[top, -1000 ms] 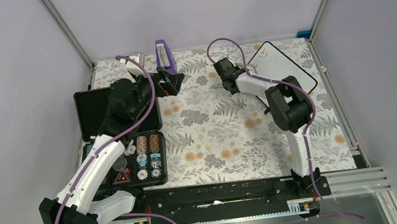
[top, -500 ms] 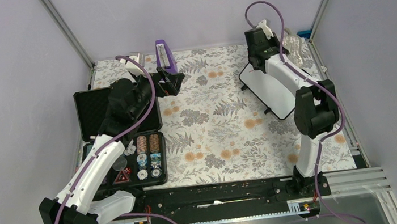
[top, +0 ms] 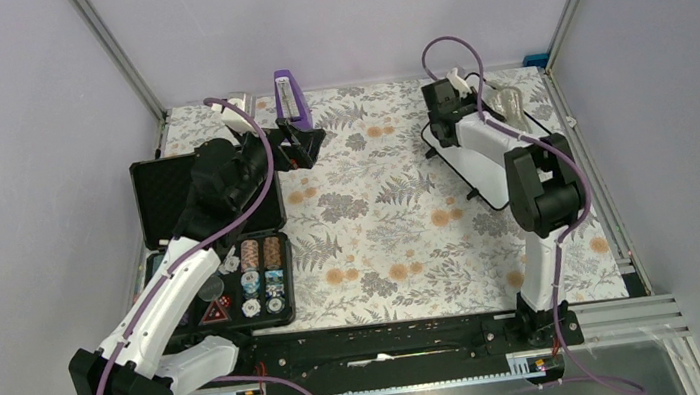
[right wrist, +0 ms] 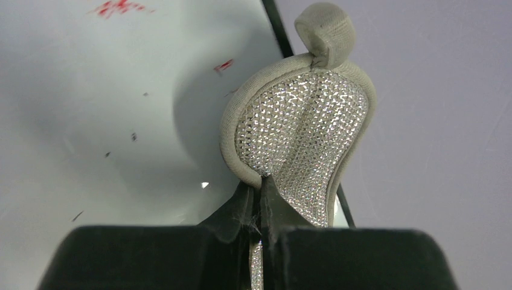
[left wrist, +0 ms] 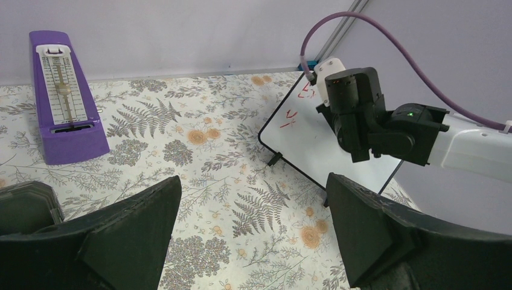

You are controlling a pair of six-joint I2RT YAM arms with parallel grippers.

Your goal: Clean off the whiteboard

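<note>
Pinching a silvery oval pad [right wrist: 302, 127] tight, the right gripper [right wrist: 261, 190] hung over the whiteboard [right wrist: 90, 121], far right on the table [top: 368, 215]; red marks [right wrist: 119, 8] lay just beyond the pad.

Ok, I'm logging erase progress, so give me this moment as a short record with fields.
whiteboard: at the far right; red marks remain near its far corner
right gripper: shut on the silvery pad, held over the board; contact unclear
left gripper: open, empty, near the purple metronome
case of poker chips: open, at the left
task: not finished
</note>
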